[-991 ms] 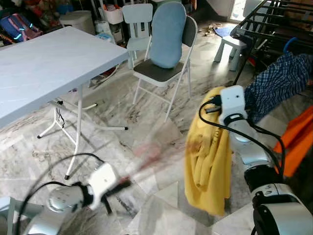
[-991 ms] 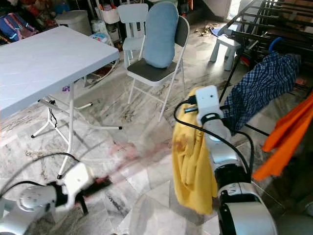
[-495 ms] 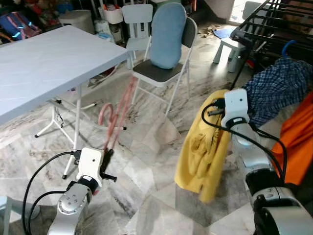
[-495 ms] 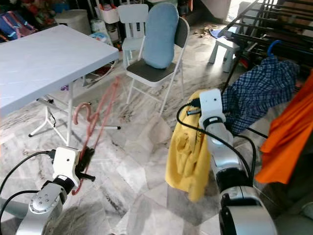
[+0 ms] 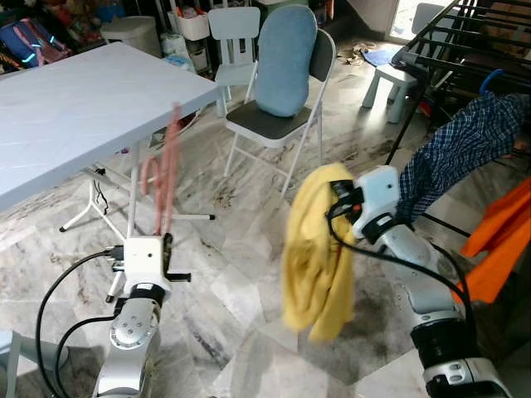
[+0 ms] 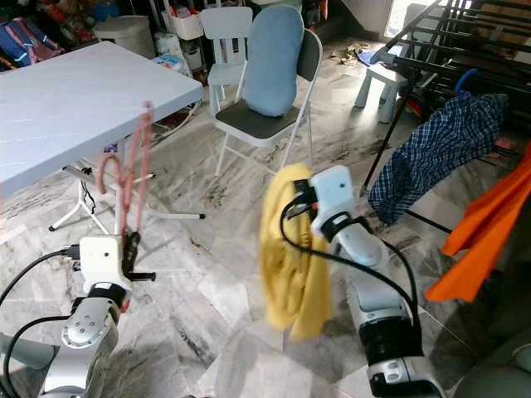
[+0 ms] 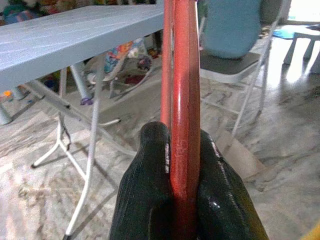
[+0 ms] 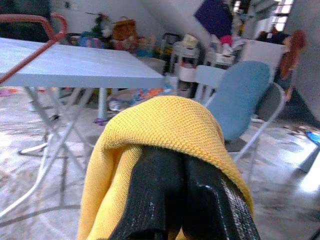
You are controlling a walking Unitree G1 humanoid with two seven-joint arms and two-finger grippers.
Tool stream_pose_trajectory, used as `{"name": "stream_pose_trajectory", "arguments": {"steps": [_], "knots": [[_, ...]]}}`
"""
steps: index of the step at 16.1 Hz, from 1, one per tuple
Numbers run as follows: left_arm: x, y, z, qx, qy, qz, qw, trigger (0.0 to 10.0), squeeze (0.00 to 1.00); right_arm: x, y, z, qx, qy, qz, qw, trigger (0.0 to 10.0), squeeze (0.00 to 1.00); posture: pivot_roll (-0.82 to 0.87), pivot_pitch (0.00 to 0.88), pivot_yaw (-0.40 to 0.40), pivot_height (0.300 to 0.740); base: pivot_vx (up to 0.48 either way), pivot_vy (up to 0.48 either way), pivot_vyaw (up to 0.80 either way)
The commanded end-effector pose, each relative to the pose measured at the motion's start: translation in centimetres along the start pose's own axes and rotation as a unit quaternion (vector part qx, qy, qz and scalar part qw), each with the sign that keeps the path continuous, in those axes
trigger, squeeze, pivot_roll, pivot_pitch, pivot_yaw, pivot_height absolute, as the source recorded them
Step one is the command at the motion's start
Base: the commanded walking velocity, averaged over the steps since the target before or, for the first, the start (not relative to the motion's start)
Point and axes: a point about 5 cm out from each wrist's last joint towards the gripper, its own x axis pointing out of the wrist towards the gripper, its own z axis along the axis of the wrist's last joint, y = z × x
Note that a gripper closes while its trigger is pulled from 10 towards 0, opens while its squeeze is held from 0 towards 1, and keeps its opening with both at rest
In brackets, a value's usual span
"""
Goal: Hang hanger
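Observation:
A red plastic hanger (image 5: 164, 170) points forward in my left gripper (image 5: 168, 249), low at the left in front of the table. In the left wrist view both black fingers (image 7: 145, 190) press on the hanger's red bar (image 7: 184, 75). My right gripper (image 8: 180, 167) is shut on a yellow knit garment (image 5: 315, 257), which drapes over its fingers (image 8: 155, 195) and hangs in folds toward the floor. The right arm (image 5: 377, 203) holds that garment in the middle of the scene, to the right of the hanger and apart from it.
A white folding table (image 5: 75, 108) stands at the left. Behind is a folding chair (image 5: 265, 124) with a blue cushion (image 5: 284, 58). A black drying rack (image 5: 473, 50) at the right carries a plaid shirt (image 5: 460, 153) and an orange garment (image 5: 502, 236). The floor is marble tile.
My left arm swung the hanger leftward, from pointing right toward the yellow garment to pointing forward. My right arm carried the yellow garment leftward, toward the middle of the scene.

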Motion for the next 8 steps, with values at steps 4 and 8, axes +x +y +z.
{"name": "stream_pose_trajectory", "arguments": {"steps": [4,8], "knots": [[0.6,0.3,0.3,-0.011,-0.008,0.020,1.000,10.0,0.00,0.6,1.2,1.7,0.005,-0.027,0.038,0.999,0.0,0.00,-0.19,0.000,0.068,0.740,0.062,0.000,0.00],[0.9,0.4,0.4,-0.017,-0.011,0.029,0.999,10.0,0.00,0.7,2.0,2.2,0.010,-0.028,0.063,0.998,0.0,0.00,-0.19,0.000,0.066,0.740,0.269,0.000,0.00]]}}
